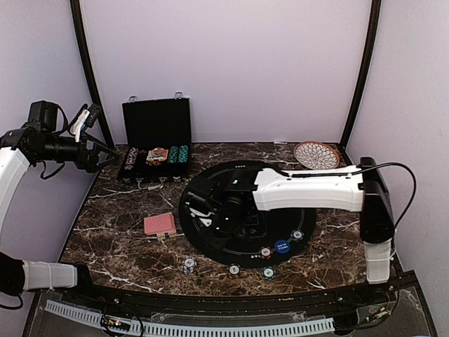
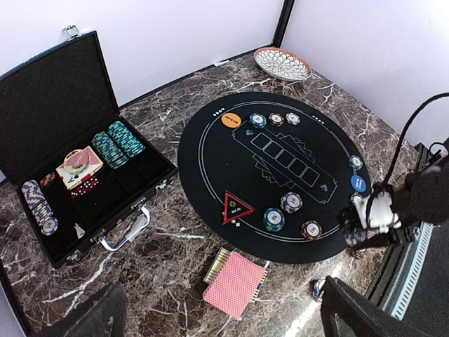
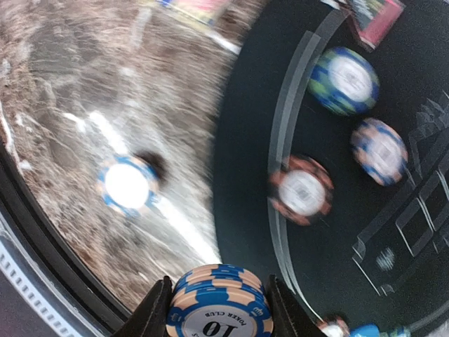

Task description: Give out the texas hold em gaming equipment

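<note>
We see the right claw [image 3: 219, 309] gripping a blue-and-peach poker chip stack [image 3: 217, 281], its top reading "10" and "POKER CLUB", above the edge of the black mat [image 3: 259, 91], while the left claw [image 1: 98, 137] hangs spread wide.

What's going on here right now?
The right hand grips a stack of poker chips over the black mat. The left hand hangs open and empty, raised at the table's left side. On the mat lie other chips, marker discs and a red triangle; the red-backed card deck sits beside it.
</note>
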### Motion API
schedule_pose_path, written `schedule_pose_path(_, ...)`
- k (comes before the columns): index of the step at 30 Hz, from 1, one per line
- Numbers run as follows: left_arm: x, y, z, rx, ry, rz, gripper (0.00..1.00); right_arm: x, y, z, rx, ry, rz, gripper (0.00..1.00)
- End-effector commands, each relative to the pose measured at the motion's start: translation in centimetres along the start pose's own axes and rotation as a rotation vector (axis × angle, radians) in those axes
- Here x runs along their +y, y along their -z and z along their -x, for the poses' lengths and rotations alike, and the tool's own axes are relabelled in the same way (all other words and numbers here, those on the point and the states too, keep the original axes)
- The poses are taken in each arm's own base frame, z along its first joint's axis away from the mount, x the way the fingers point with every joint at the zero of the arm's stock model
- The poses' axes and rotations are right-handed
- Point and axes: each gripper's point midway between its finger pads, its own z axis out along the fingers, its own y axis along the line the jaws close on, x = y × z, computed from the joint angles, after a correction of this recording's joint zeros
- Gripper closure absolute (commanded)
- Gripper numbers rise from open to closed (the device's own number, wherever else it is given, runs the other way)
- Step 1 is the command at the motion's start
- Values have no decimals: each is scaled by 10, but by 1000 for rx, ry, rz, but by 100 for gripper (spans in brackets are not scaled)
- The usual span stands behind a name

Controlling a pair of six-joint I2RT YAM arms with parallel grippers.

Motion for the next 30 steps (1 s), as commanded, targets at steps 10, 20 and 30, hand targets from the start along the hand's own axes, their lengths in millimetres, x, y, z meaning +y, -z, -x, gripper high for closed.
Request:
schedule_pose_path(10,-3,-2,-4,1,-3,-23,1,-144,17,-93,28,-363,-188,84)
schedule_pose_path(20,-2,-6,-8,5,-1,-42,1,-239,13,-130,10,-633,-290,83)
schedule_pose_path(30,0,-14,-12,15,0,-68,1,-285,-9,-165,47,-763,-341,83)
